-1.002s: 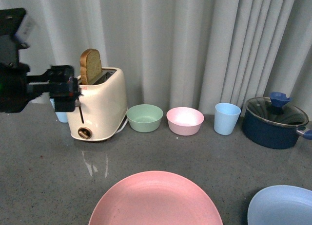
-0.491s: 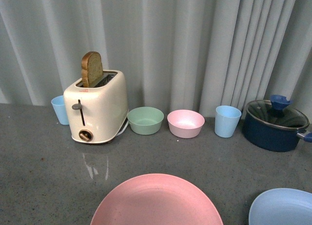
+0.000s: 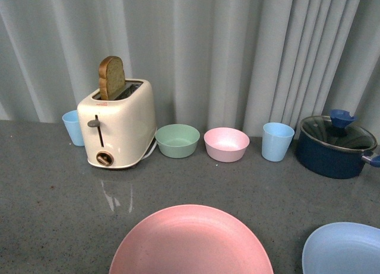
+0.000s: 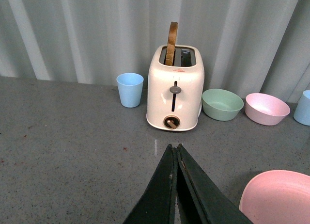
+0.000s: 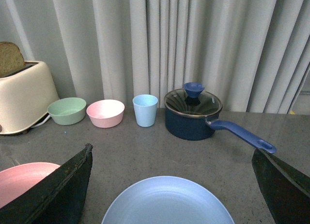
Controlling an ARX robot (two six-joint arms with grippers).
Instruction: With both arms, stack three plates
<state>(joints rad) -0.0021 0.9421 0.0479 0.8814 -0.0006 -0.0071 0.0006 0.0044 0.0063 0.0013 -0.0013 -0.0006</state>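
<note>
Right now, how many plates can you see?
2. The pink plate lies at the table's near edge, in the middle. The blue plate lies apart to its right, partly cut off by the frame. Any third plate is out of view.

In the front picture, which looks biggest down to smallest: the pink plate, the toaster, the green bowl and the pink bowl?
1. pink plate, though it is nearest the camera and partly cut off by the edge.
2. toaster.
3. green bowl and pink bowl: they look about alike, so no ranking.
</note>
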